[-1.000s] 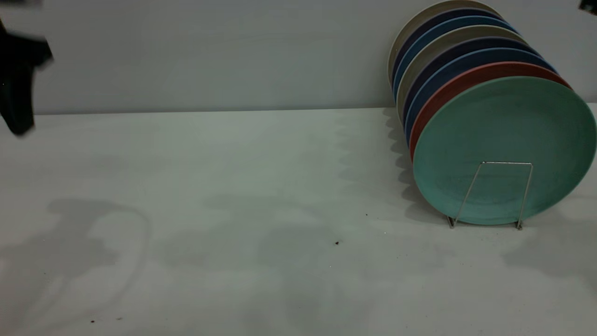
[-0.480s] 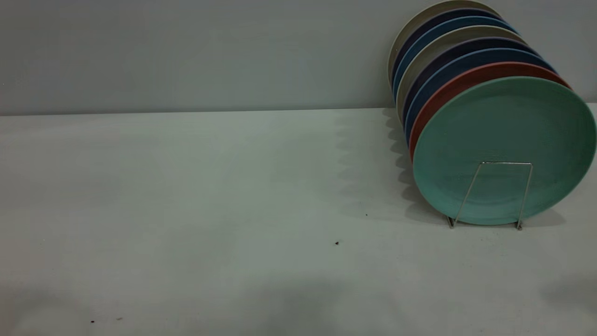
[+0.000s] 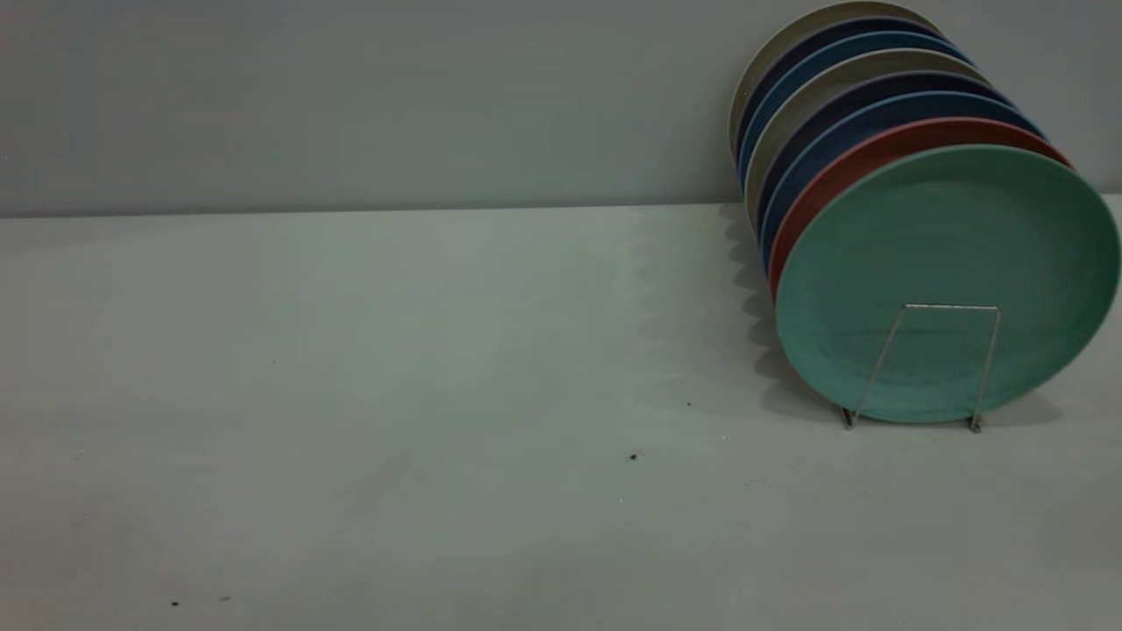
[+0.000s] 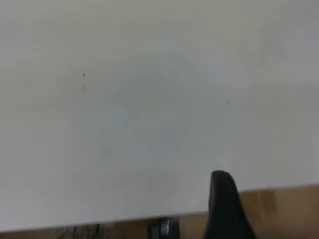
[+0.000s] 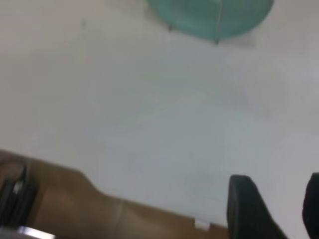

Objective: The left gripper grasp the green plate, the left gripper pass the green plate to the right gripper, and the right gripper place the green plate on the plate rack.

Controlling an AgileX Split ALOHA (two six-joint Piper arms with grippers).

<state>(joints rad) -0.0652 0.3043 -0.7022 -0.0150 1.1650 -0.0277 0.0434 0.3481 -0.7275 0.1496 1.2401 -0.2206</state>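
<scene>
The green plate [image 3: 947, 263] stands on edge at the front of a row of plates in the plate rack [image 3: 951, 307], behind the rack's front wire loop. Neither gripper shows in the exterior view. In the right wrist view the same green plate [image 5: 209, 17] is far off, with the rack's wire [image 5: 218, 30] in front of it. My right gripper [image 5: 276, 199] is open and empty, above the table's near edge. Only one black part of my left gripper [image 4: 227, 204] shows in the left wrist view, over the table edge and away from the plates.
Behind the green plate stand a salmon-pink plate [image 3: 877, 149], blue plates [image 3: 833, 123] and beige plates [image 3: 789, 44]. The white table [image 3: 394, 394] stretches left of the rack, with a few dark specks [image 3: 633, 457]. A grey wall closes the back.
The black arm at the exterior view's far left has gone out of view, and the arm shadows on the table have faded. The plates and rack have not moved.
</scene>
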